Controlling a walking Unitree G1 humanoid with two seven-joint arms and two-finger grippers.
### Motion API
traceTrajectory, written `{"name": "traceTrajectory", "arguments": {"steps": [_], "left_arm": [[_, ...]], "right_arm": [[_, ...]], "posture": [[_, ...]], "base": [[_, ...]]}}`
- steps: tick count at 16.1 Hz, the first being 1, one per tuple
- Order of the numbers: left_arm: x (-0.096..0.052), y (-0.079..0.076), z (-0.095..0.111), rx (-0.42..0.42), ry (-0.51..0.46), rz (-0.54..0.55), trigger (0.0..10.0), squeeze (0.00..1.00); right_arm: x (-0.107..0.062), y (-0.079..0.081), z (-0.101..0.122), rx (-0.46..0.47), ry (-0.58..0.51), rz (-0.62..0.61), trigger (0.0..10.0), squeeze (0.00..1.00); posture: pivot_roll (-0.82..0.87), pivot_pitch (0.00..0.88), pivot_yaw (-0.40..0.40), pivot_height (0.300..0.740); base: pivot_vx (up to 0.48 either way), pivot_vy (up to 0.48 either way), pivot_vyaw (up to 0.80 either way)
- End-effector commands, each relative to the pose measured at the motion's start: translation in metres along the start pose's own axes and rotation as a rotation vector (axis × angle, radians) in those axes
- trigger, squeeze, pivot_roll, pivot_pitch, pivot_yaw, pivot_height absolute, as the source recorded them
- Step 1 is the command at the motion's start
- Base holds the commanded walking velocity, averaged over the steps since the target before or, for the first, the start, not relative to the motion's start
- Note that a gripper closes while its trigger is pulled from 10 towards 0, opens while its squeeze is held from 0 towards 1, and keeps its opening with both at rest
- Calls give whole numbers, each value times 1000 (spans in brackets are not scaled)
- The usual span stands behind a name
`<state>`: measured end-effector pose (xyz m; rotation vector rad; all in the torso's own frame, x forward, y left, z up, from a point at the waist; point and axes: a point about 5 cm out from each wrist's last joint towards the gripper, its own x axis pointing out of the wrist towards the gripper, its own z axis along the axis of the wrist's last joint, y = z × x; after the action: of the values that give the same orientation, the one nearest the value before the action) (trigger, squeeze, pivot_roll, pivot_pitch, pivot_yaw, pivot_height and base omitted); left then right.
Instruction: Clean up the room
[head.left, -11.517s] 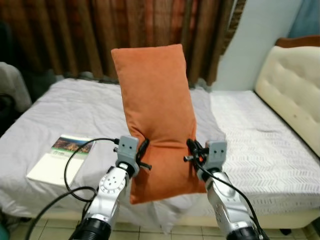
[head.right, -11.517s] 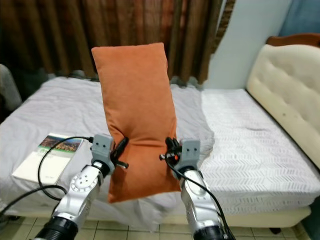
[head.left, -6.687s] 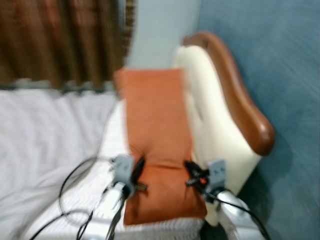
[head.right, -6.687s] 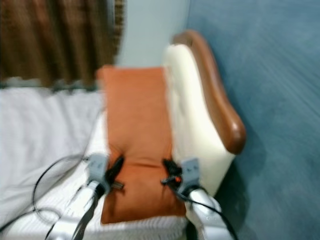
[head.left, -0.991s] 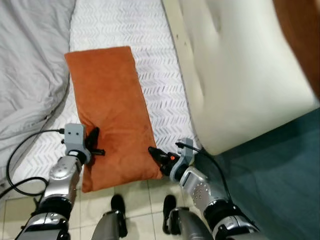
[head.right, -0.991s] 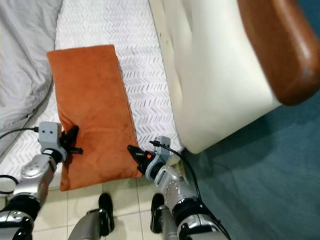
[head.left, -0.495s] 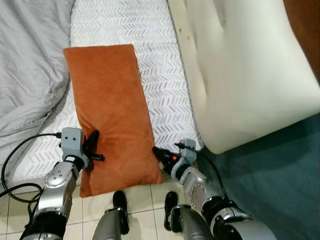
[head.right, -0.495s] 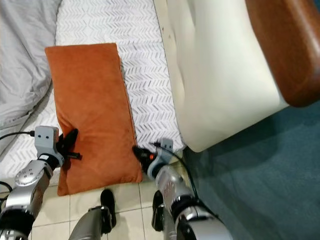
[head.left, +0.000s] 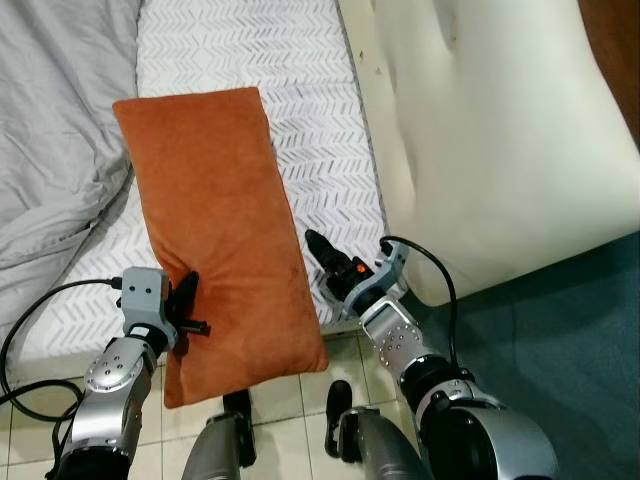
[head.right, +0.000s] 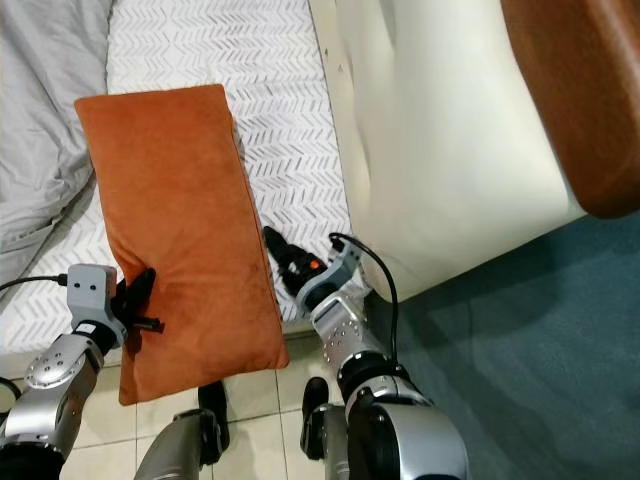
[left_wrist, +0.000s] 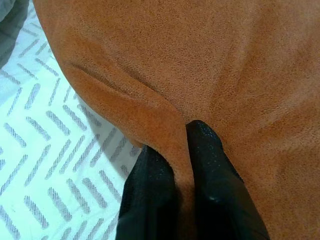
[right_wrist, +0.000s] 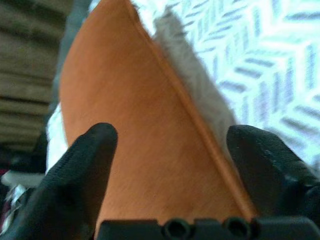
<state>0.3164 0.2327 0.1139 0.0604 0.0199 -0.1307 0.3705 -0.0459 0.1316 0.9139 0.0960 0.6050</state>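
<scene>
One orange pillow (head.left: 215, 225) lies on the bed, and we grip it on just one side.

Our left gripper (head.left: 186, 312), low on the left, pinches a fold of the pillow's edge tight, so it cannot slide off; its near end hangs over the floor tiles (head.left: 30, 425). Our right gripper (head.left: 322, 250), near the middle, has its fingers spread wide beside the pillow and holds nothing. Under the pillow is a white zigzag sheet (head.left: 290, 70). We see a gray blanket (head.left: 50, 130) at upper left, a cream headboard (head.left: 500, 140) at right, and a teal wall (head.left: 590, 350).
</scene>
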Motion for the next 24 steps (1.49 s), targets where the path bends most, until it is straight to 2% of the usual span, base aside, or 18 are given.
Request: {"name": "traceTrajectory", "arguments": {"steps": [1,3,4,5,6,8,10,11,12,13,16,17,21,22,24], "left_arm": [[-13,-5,-26,-3,106,-14,10000,0],[-14,-13,-27,15,113,-47,10000,0],[-14,-14,-28,15,115,-48,10000,0],[-13,-14,-29,12,120,-46,10000,0],[-12,-14,-30,10,127,-43,10000,0],[-12,-14,-30,10,129,-41,10000,0],[-13,-14,-28,9,126,-39,10000,0],[-13,-15,-26,5,120,-41,10000,0],[-13,-22,-20,-12,103,-64,10000,0],[-13,-31,-14,-38,83,-87,10000,0],[-13,-39,-5,-74,56,-99,10000,0],[-12,-41,4,-126,29,-90,10000,0],[-13,-39,11,-158,22,-71,10000,0],[-14,-39,12,-168,22,-63,10000,0],[-17,-34,15,-203,18,-31,10000,0]], "right_arm": [[-8,1,-38,57,107,17,10000,1000],[-13,12,-69,43,253,129,10000,1000],[-14,16,-77,37,287,160,10000,1000],[-17,21,-89,42,337,199,10000,0],[-21,28,-108,38,399,218,10000,0],[-23,32,-118,49,439,235,10000,0],[-31,43,-145,1,538,259,10000,0],[-36,47,-158,-46,588,249,10000,0],[-44,47,-175,-161,647,199,10000,0],[-52,44,-185,-208,681,152,10000,0],[-59,36,-189,-260,691,79,10000,0],[-62,33,-191,-268,689,30,10000,0],[-57,38,-192,-185,648,-38,10000,0],[-54,41,-192,-163,633,-38,0,0],[-48,45,-189,-123,605,-45,0,0]], "posture": [[111,634,-131,740],[106,635,-133,740],[100,635,-136,740],[95,635,-138,740],[95,634,-137,740],[98,638,-135,740],[105,649,-129,740],[109,651,-127,740],[119,655,-120,740],[125,656,-119,740],[127,655,-120,740],[128,656,-122,740],[139,650,-121,740],[140,649,-124,740],[139,647,-129,740]], "base": [[0,0,0],[0,0,0],[0,0,0],[0,0,0],[0,0,0],[0,0,0],[0,0,0],[0,0,0],[0,0,0],[0,0,0],[0,0,0],[0,0,0],[0,0,0],[0,0,0],[0,0,0]]}}
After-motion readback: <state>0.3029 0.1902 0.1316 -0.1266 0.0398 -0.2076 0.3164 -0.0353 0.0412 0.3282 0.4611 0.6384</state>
